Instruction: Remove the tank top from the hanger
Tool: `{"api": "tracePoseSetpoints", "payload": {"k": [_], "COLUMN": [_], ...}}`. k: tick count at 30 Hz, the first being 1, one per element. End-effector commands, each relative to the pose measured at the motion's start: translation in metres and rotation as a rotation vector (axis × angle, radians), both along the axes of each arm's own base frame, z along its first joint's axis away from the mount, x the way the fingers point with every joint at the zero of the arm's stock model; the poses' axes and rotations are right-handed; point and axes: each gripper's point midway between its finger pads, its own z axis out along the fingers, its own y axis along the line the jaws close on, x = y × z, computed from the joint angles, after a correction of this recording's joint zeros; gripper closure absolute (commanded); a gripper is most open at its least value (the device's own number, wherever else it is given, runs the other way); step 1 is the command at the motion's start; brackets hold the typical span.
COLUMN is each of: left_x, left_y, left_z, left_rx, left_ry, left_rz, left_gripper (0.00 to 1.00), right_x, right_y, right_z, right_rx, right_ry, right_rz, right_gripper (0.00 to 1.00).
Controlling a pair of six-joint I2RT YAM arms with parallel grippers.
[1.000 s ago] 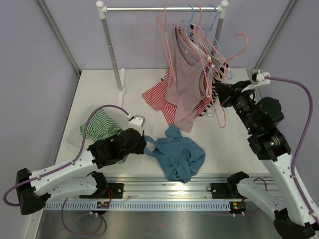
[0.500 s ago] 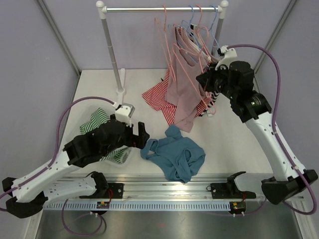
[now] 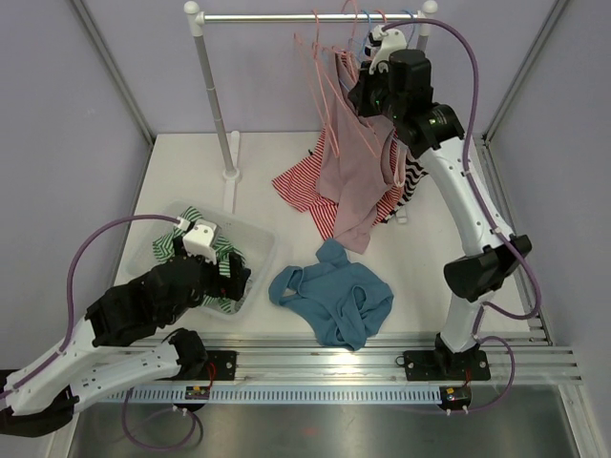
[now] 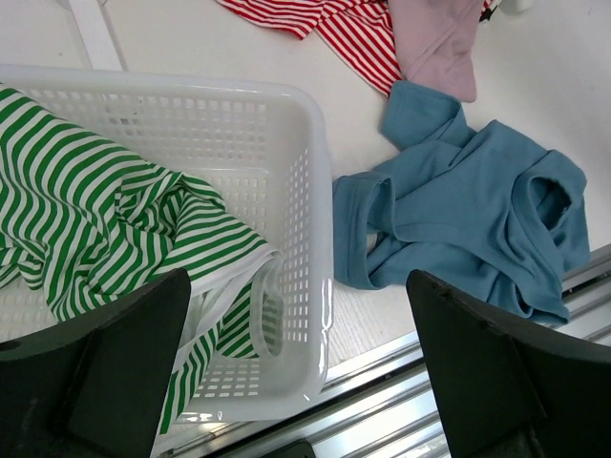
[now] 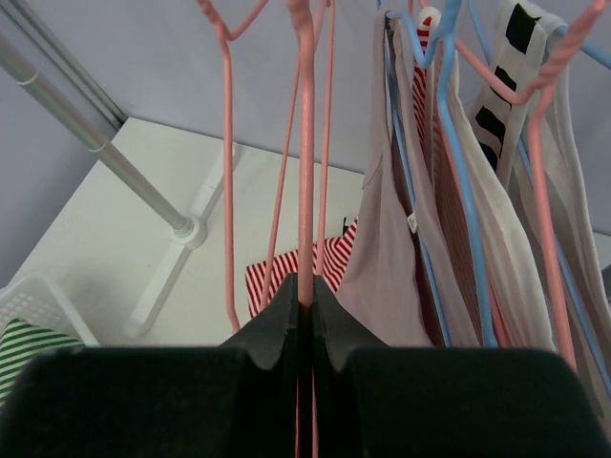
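A blue tank top [image 3: 334, 301] lies crumpled on the table, off any hanger; the left wrist view shows it [image 4: 458, 219] to the right of the basket. My left gripper [image 3: 239, 277] hovers open over the basket's near right corner, its fingers [image 4: 95, 363] wide apart and empty. My right gripper [image 3: 368, 91] is raised to the rail [image 3: 286, 17] and is shut on the thin wire of a bare pink hanger [image 5: 305, 143]. The right gripper [image 5: 305, 291] pinches that wire between closed jaws.
A white basket [image 3: 258, 243] holds a green-striped shirt [image 4: 95, 210]. A mauve tank top [image 3: 348, 172] and other garments hang on pink and blue hangers [image 5: 458, 191] at the rail's right end. A red-striped garment [image 3: 305, 186] lies under them. The rack's post [image 3: 215, 95] stands back left.
My left gripper let go of the blue tank top, opened wide and drew back left over the basket. My right arm swung left toward the rail with the pink hanger.
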Motion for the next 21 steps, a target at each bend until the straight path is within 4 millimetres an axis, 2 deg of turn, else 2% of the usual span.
{"api": "tracePoseSetpoints", "payload": {"k": [1, 2, 3, 4, 5, 6, 7, 14, 21], "left_x": [0.008, 0.008, 0.008, 0.008, 0.008, 0.008, 0.008, 0.009, 0.009], "left_y": [0.000, -0.001, -0.002, -0.003, -0.005, -0.006, -0.008, -0.012, -0.012], "left_z": [0.011, 0.011, 0.009, 0.008, 0.007, 0.006, 0.004, 0.002, 0.003], "left_rx": [-0.022, -0.025, -0.022, -0.018, -0.017, -0.014, -0.004, 0.005, 0.000], "left_ry": [-0.059, -0.062, -0.058, -0.055, -0.053, -0.050, -0.044, -0.037, -0.041], "left_rz": [0.021, 0.019, 0.016, 0.008, 0.004, -0.001, -0.005, -0.019, -0.019], "left_gripper": [0.01, 0.01, 0.01, 0.01, 0.01, 0.01, 0.01, 0.01, 0.01], "right_x": [0.015, 0.020, 0.019, 0.029, 0.032, 0.031, 0.034, 0.027, 0.026], "right_y": [0.005, 0.006, 0.011, 0.019, 0.024, 0.028, 0.043, 0.087, 0.111], "right_z": [0.015, 0.015, 0.025, 0.010, 0.008, 0.017, 0.004, -0.011, -0.013], "right_rx": [-0.036, -0.041, -0.040, -0.057, -0.069, -0.065, -0.078, -0.083, -0.059], "right_ry": [-0.052, -0.054, -0.075, -0.055, -0.058, -0.079, -0.061, -0.062, -0.068], "right_rz": [-0.026, -0.032, -0.027, -0.022, -0.015, -0.010, 0.012, 0.066, 0.091], "right_gripper": [1.00, 1.00, 1.00, 1.00, 1.00, 1.00, 1.00, 1.00, 1.00]}}
